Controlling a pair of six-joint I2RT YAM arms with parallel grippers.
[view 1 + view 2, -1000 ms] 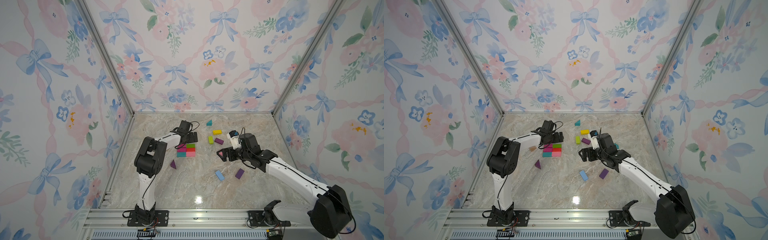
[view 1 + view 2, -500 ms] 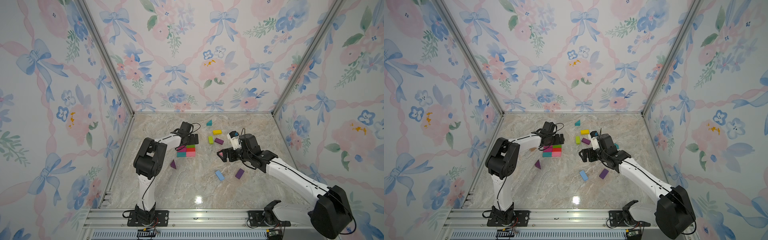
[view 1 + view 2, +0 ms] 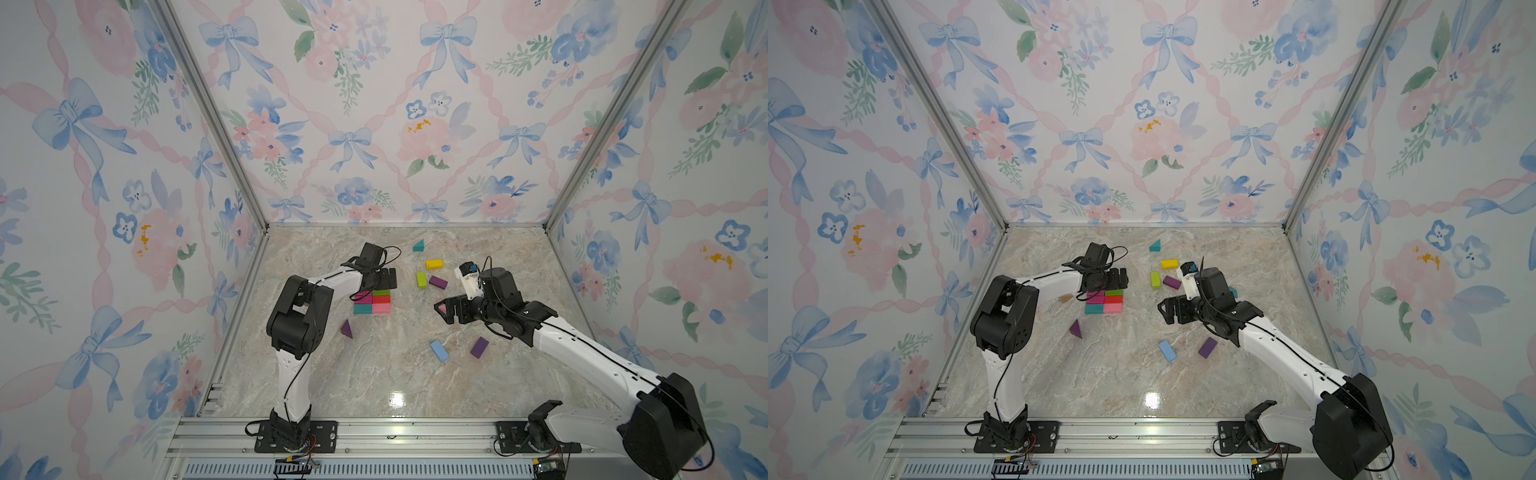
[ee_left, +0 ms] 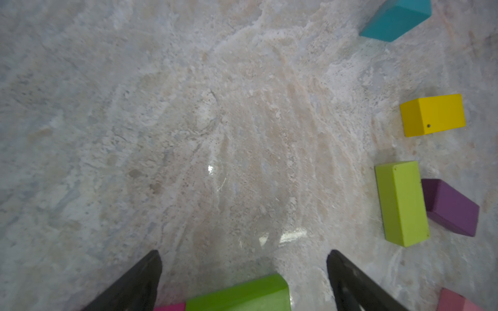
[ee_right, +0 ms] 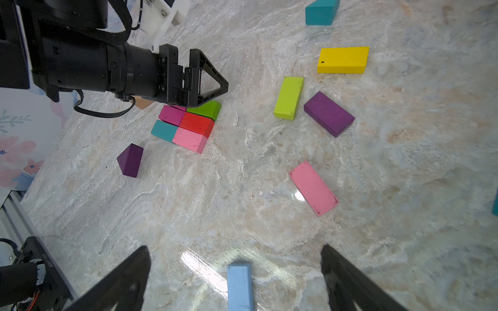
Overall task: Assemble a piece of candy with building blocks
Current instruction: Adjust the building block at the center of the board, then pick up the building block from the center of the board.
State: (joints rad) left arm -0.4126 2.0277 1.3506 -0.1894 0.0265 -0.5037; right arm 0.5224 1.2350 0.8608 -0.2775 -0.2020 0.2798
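The left tool (image 3: 385,277) is spread wide over the far edge of the clustered blocks (image 3: 372,302). The right tool (image 3: 446,309), also spread and empty, seemingly hovers above a pink brick (image 5: 313,188) on the tabletop (image 3: 374,374).

Left end effector (image 3: 385,277) jaws spread wide; right end effector (image 3: 445,309) likewise (both arms stretched forward).

at least eleven rectangular bricks (image 3: 439,350) lie in view — two pink (image 5: 312,188), two purple (image 5: 328,113), two green (image 5: 288,97), one each in magenta (image 5: 172,114), red (image 5: 196,123), teal (image 5: 163,130), yellow (image 5: 342,59) and blue (image 5: 239,285) — plus a teal prism (image 5: 322,12), a purple prism (image 5: 130,160) and two half-hidden pieces, one tan (image 3: 1066,298), one teal (image 3: 1233,292).
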